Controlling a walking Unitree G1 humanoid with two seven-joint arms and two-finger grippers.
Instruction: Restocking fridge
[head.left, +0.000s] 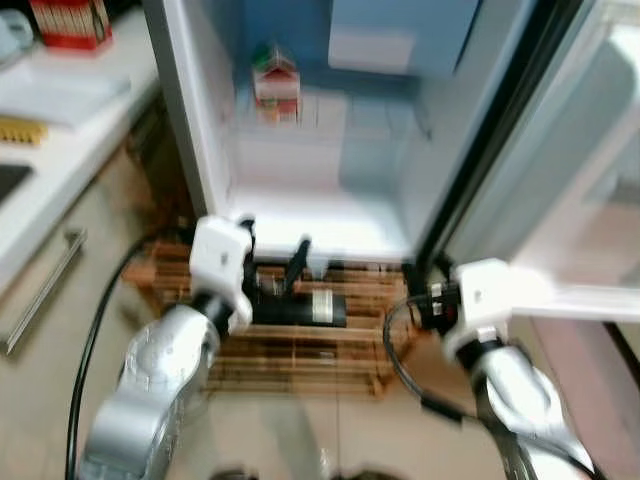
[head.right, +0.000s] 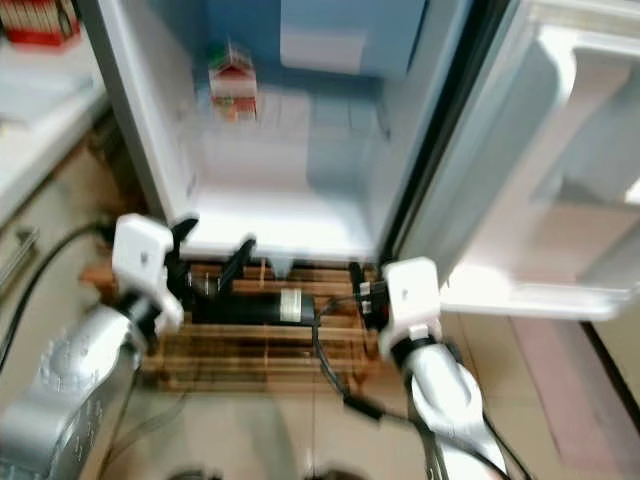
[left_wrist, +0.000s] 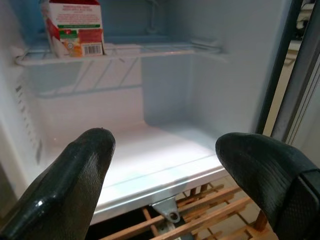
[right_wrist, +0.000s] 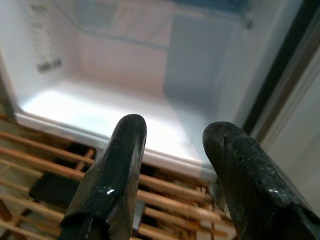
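The small fridge (head.left: 330, 180) stands open on a wooden pallet (head.left: 300, 355). A red and white carton (head.left: 275, 85) stands upright at the left end of its wire shelf (left_wrist: 120, 52). The lit white floor of the fridge (left_wrist: 150, 155) is bare. My left gripper (head.left: 272, 252) hangs open just before the fridge's lower front edge, left of centre, with nothing between its fingers (left_wrist: 75, 170). My right gripper (head.left: 428, 292) is open too, low by the fridge's right front corner, its fingers (right_wrist: 120, 155) pointing into the lower compartment. The head views are blurred.
The fridge door (head.left: 590, 150) is swung open on the right. A black cylinder with a white label (head.left: 300, 308) lies on the pallet under the fridge. A white counter (head.left: 60, 130) with a red box (head.left: 70, 22) runs along the left. Black cables (head.left: 95, 340) run along my arms.
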